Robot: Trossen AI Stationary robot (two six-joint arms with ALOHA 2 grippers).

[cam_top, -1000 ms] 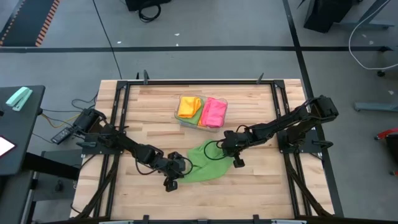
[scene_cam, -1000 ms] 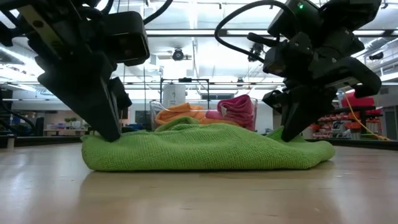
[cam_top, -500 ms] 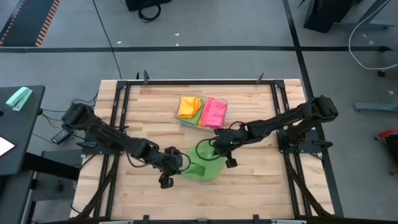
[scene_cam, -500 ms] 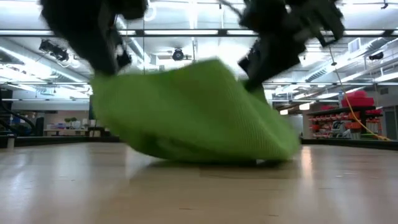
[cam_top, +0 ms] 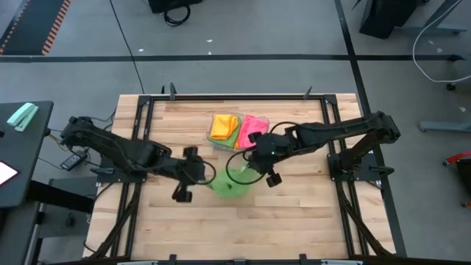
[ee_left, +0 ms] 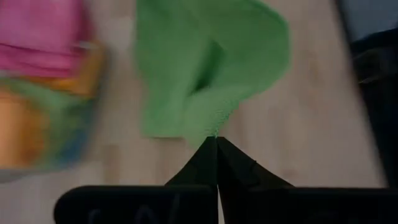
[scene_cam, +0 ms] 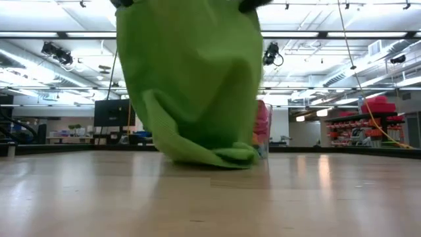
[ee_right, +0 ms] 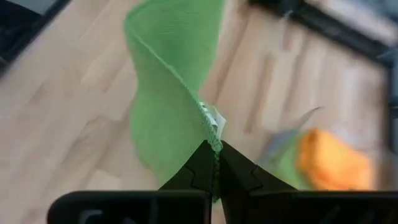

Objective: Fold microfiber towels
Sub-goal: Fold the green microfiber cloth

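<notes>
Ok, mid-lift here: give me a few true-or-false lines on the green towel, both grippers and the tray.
1. Both grippers pinch the green towel. True: the left gripper and the right gripper are each shut on an edge of it.
2. The green towel lies flat on the table. False: it hangs from the grippers, only its bottom bunched on the wood.
3. The tray is empty. False: it holds an orange towel and a pink towel.
4. The tray sits behind the green towel, on the far side of the table. True.
5. The right gripper is open above the tray. False: it is shut on the green towel.
</notes>
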